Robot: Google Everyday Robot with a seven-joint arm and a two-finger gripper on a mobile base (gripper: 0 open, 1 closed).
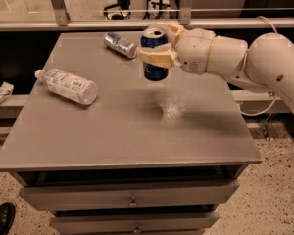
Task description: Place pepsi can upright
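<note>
Camera view shows the gripper point(152, 43) pinching the pepsi can point(155, 71) upright above the rear middle of the table point(112, 136), so the placement calls for lowering it straight down, keeping it vertical, and letting go only once its base sits flat.

A water bottle point(68, 84) and silver can point(120, 44) lie on the table point(112, 131). Above its rear, the gripper point(159, 44) clasps the pepsi can point(155, 70).

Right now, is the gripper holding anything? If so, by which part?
Yes. The gripper is shut on the pepsi can, with its fingers across the middle of the can's side wall. The can is upright, over the table.
</note>
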